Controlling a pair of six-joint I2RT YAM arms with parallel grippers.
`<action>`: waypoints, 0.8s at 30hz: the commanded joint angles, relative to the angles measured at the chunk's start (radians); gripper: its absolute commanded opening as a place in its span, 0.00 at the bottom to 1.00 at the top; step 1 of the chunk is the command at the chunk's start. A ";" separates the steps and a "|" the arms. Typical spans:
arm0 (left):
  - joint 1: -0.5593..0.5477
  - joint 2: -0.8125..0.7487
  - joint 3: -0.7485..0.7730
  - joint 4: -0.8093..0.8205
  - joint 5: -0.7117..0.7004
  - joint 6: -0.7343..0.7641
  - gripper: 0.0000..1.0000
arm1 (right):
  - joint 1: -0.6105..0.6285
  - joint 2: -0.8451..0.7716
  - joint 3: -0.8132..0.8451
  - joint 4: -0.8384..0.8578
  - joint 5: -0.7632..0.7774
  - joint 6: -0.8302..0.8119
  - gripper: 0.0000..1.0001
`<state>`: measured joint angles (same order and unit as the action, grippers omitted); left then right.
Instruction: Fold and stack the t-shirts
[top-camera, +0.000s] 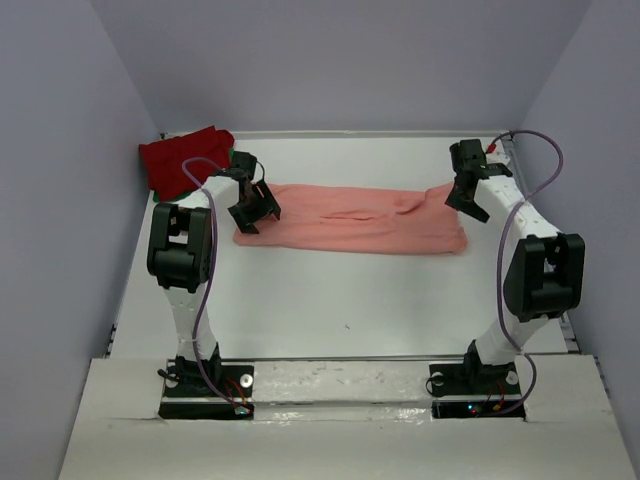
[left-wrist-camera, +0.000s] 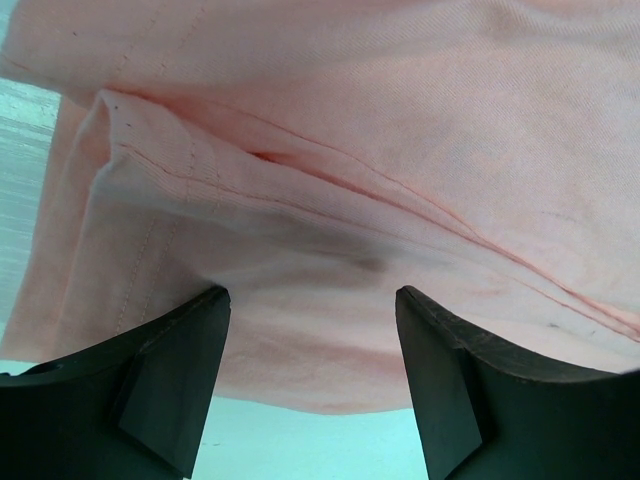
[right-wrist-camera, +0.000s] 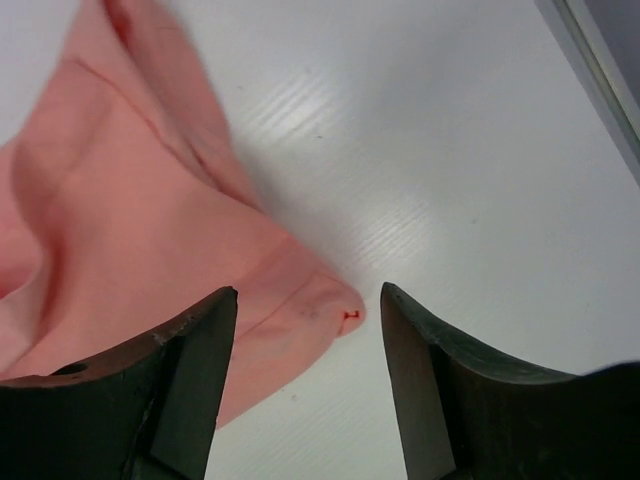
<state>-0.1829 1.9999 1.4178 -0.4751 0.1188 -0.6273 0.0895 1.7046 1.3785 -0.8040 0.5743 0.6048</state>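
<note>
On the desk (top-camera: 330, 300) lies the salmon-pink t-shirt (top-camera: 350, 218) as a long strip, the left gripper (top-camera: 255, 212) gaping wide over its left end, the right gripper (top-camera: 468, 200) wide at its right corner.

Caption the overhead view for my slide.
Left gripper and right gripper, open, at opposite ends of the salmon-pink t-shirt, a long strip; dark red t-shirt in far-left corner.

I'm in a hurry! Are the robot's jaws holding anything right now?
Left gripper: jaws open, over the pink t-shirt, holding nothing.
Right gripper: jaws open, holding nothing.
</note>
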 joint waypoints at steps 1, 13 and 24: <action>-0.006 0.051 -0.048 -0.023 -0.037 0.014 0.80 | 0.021 -0.033 0.073 0.071 -0.134 -0.106 0.59; -0.079 -0.044 0.018 -0.056 -0.263 0.070 0.80 | 0.118 0.000 -0.058 0.172 -0.411 -0.191 0.00; -0.116 -0.058 0.164 -0.197 -0.470 0.112 0.77 | 0.127 0.038 -0.085 0.178 -0.459 -0.198 0.00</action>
<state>-0.3000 1.9903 1.5463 -0.5919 -0.2489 -0.5266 0.2173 1.7226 1.2911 -0.6647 0.1440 0.4290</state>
